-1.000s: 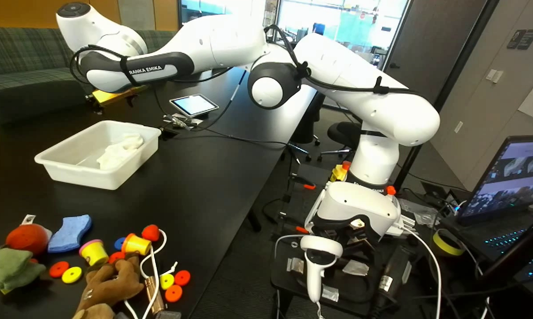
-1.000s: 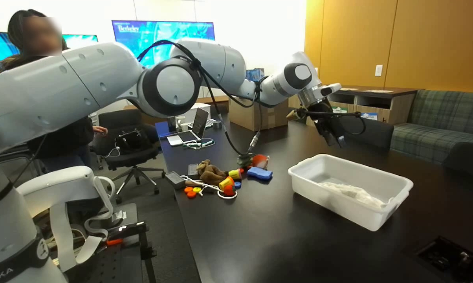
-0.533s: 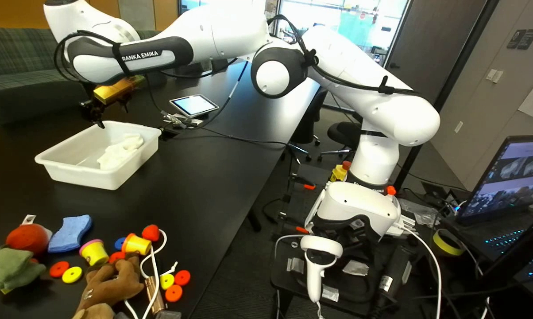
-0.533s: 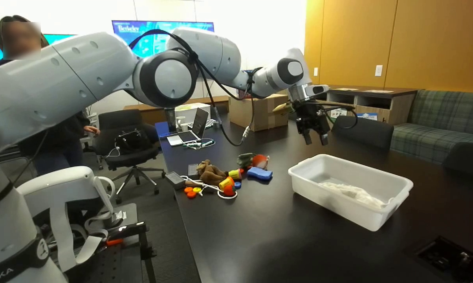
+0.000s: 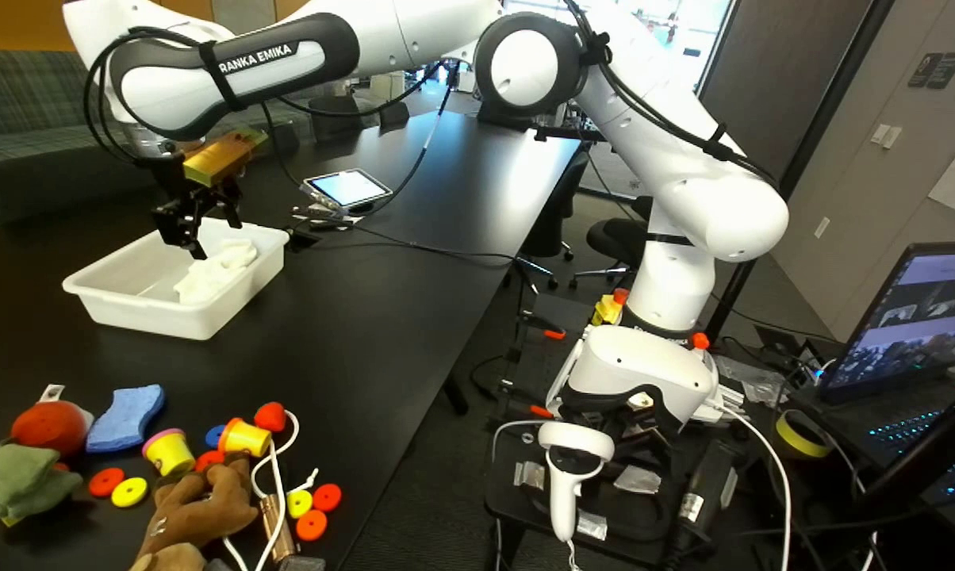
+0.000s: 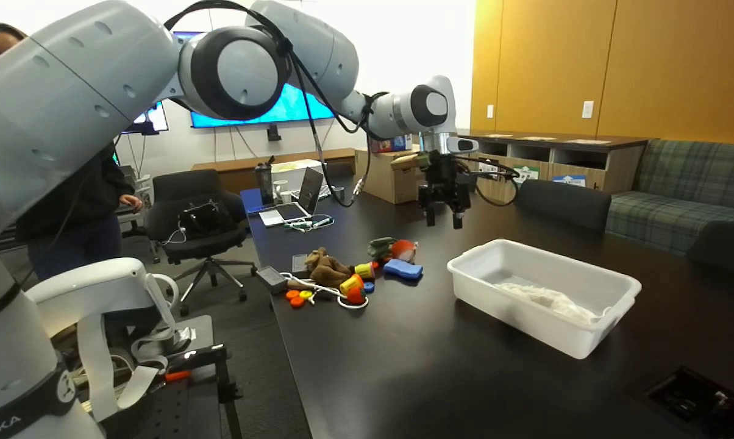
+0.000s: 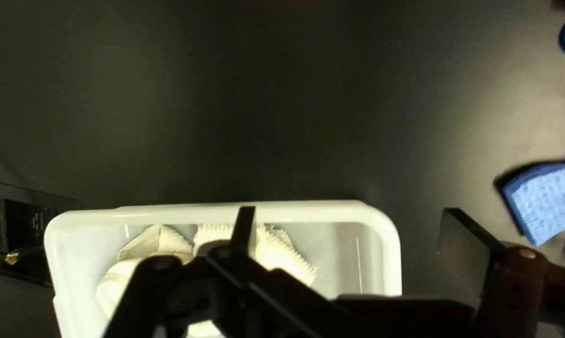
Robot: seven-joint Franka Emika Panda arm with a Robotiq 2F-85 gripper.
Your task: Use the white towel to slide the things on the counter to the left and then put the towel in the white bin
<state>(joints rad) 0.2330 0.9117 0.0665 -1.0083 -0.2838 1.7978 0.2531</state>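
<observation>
The white towel lies crumpled inside the white bin; towel [image 5: 214,274] and bin [image 5: 140,317] show in both exterior views, towel [image 6: 550,300] and bin [image 6: 519,326]. My gripper [image 5: 217,239] points down with its fingers apart and nothing between them, above the table beside the bin and apart from the towel. It shows in the other exterior picture too [image 6: 444,221]. In the wrist view the open gripper [image 7: 350,213] seems to straddle one end of the bin [image 7: 310,211], and the fingers partly hide the towel [image 7: 282,256]. The counter things include a blue sponge [image 5: 125,418], yellow toy cups [image 5: 168,452] and a brown plush toy [image 5: 200,507].
A red ball-like toy [image 5: 51,428], a green cloth toy [image 5: 25,480], several small discs [image 5: 129,492] and a white cord lie near the sponge. A tablet [image 5: 348,189] and cables lie beyond the bin. A cardboard box [image 6: 403,183] stands farther back.
My gripper has swung from a tilted pose to pointing down, with its fingers apart. It has moved left in an exterior view. The towel, bin and toys have not moved.
</observation>
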